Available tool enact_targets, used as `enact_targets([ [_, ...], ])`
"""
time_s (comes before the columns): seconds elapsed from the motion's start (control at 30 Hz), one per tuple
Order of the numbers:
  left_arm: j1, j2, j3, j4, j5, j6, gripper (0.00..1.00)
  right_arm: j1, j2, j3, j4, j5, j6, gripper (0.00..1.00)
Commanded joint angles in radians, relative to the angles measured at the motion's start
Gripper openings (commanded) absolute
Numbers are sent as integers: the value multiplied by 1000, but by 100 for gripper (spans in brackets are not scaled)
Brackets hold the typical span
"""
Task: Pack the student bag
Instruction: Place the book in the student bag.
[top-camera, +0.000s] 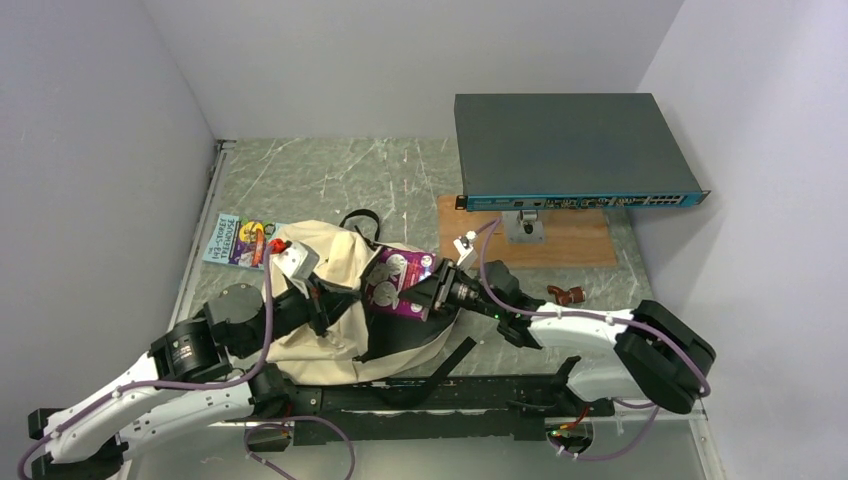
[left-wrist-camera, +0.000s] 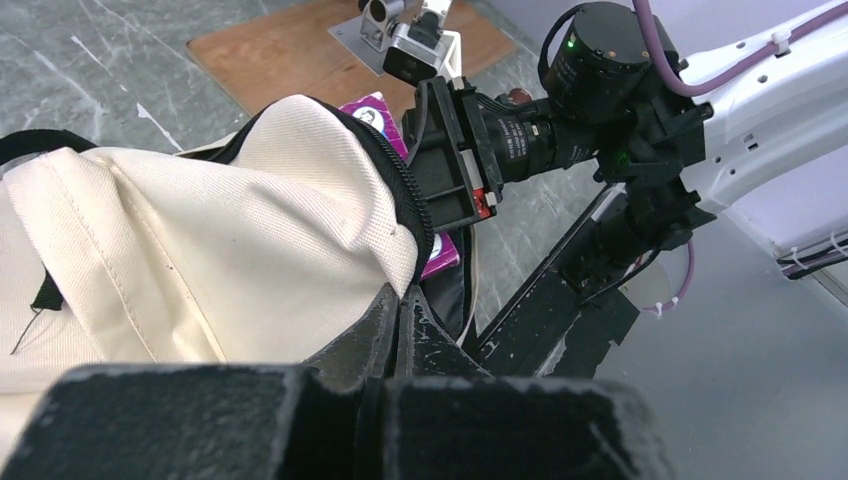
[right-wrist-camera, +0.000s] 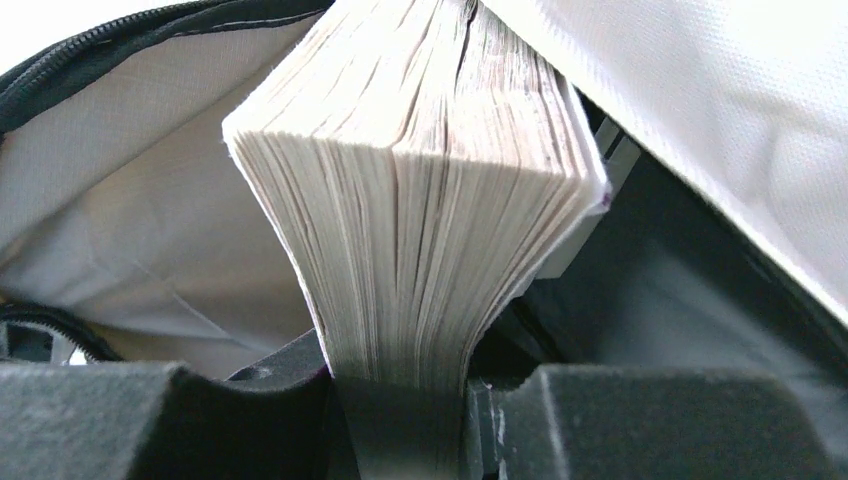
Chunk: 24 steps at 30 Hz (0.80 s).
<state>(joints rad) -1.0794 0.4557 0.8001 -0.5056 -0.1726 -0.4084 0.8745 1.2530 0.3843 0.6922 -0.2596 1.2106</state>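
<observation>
Alignment of book and opening decides the next move.

From above, the student bag (top-camera: 330, 320) lies toward the near-left part of the table (top-camera: 330, 180), its mouth facing the right edge. The left fingers (top-camera: 318, 300) are clenched on the upper rim of that mouth. The right fingers (top-camera: 428, 290) grasp a purple book (top-camera: 393, 285) whose leading end sits at the opening. Its long axis runs left-right, in line with the right arm, so the bag's hollow lies straight ahead of those fingers, toward the left edge.

The left wrist view shows the zippered rim (left-wrist-camera: 405, 200) held up over the book, whose purple cover peeks out just beneath it.

In the right wrist view the page block (right-wrist-camera: 420, 230) stands clamped between the fingers. Pale lining (right-wrist-camera: 130, 200) shows beyond it on the left, and the outer flap (right-wrist-camera: 720, 130) drapes close over its upper right.

As I judge it, the right arm is the one placed to push the book deeper, keeping it under that flap.
</observation>
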Motion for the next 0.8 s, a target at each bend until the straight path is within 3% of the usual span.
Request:
enact_targets([
  [0.0,-7,24,50,54,-2,1,0,28,54,126,162,-7,-47,0],
  [0.17,-7,120,80,132,69,8,0,137,183,223,225,57,-59,0],
  [0.27,-7,172,118,116,92,14,0,208,308,226,310,192,-109,3],
  [0.33,-7,183,120,114,90,13,0,224,410,205,419,230,-66,26],
  [0.4,-7,176,108,113,73,4,0,217,461,181,494,210,-25,39],
  [0.5,-7,148,84,110,61,-10,0,211,380,132,364,223,-60,58],
  [0.6,-7,114,55,110,44,-19,0,193,254,139,83,201,-183,74],
  [0.67,-7,102,47,101,35,-20,0,190,199,135,-81,206,-249,79],
  [0.77,-7,101,53,80,27,-17,0,185,141,50,-98,200,-248,82],
])
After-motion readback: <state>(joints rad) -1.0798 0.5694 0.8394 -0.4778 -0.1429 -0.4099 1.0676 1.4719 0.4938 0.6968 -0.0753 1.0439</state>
